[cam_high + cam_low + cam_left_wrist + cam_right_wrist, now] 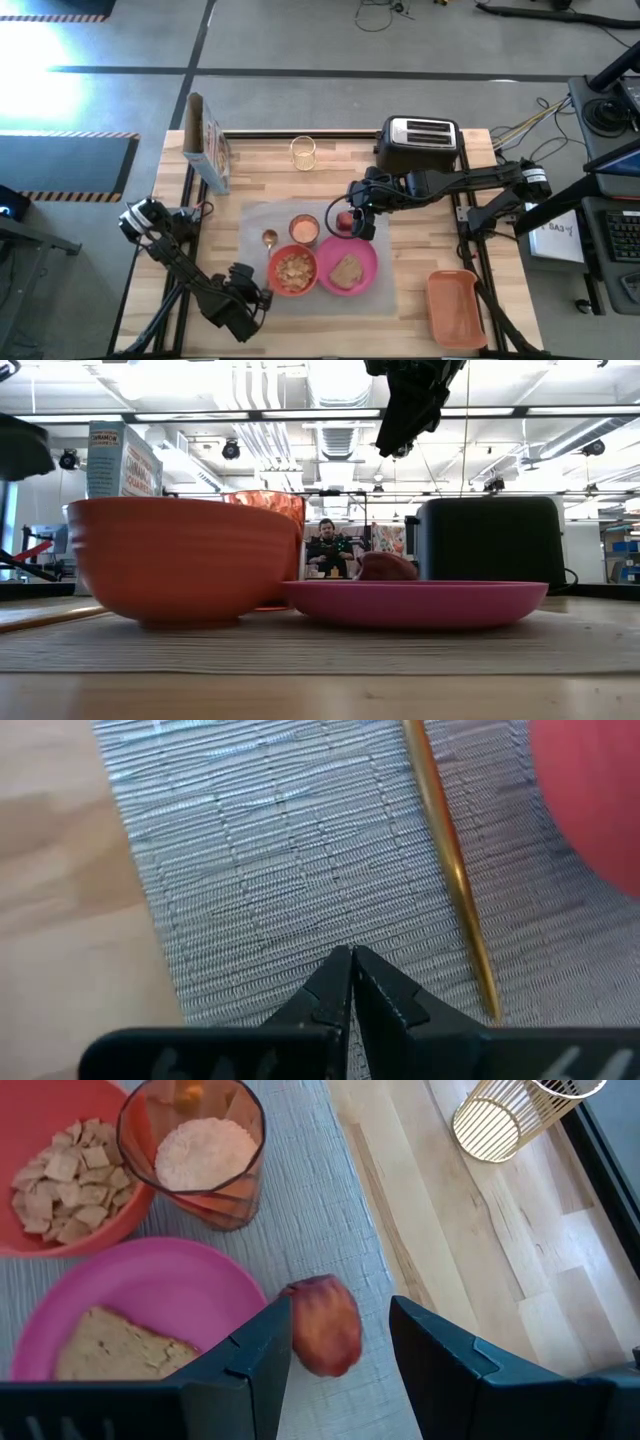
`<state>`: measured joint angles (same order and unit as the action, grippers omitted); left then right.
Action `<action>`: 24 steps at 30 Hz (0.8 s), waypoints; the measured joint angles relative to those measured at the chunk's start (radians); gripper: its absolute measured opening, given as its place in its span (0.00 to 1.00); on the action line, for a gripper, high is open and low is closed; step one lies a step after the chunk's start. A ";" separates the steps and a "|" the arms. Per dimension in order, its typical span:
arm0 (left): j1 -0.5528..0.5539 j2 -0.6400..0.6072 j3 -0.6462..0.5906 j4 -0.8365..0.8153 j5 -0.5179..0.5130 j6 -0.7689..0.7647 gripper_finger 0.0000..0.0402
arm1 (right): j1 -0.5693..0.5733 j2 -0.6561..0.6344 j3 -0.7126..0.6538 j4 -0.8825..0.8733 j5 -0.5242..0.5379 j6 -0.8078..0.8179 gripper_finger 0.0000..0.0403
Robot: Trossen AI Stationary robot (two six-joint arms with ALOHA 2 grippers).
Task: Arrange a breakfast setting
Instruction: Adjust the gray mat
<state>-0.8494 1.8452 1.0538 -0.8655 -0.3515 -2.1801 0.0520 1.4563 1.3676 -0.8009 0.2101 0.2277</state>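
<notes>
On the grey mat (325,290) stand a pink plate (352,272) with a toast slice (346,270) and a red-orange bowl (292,270) of cereal. Behind them are a small orange-tinted clear cup (200,1150), a gold spoon (450,870) and a red apple (325,1325). The apple lies on the mat by the plate's far rim. My right gripper (340,1330) is open and raised above the apple, one finger over each side of it. My left gripper (350,960) is shut, low over the mat's near left part, beside the spoon's handle.
A black-and-chrome toaster (420,140) stands at the far right and a ribbed clear glass (303,152) at the far middle. A cereal box (205,140) is at the far left and an orange tray (455,305) at the near right. A person (328,545) sits beyond the table.
</notes>
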 joint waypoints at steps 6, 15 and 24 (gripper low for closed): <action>0.016 0.000 0.000 0.070 -0.015 0.052 0.00 | 0.000 0.000 0.000 0.000 0.000 0.000 0.40; 0.030 0.001 0.000 0.042 -0.031 0.076 0.00 | 0.000 0.000 0.000 0.000 0.000 0.000 0.40; 0.029 -0.020 -0.003 0.002 -0.078 0.050 0.00 | 0.000 0.000 0.000 0.001 0.000 0.000 0.40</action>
<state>-0.8204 1.8256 1.0512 -0.8638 -0.4299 -2.1298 0.0517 1.4563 1.3674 -0.8001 0.2104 0.2278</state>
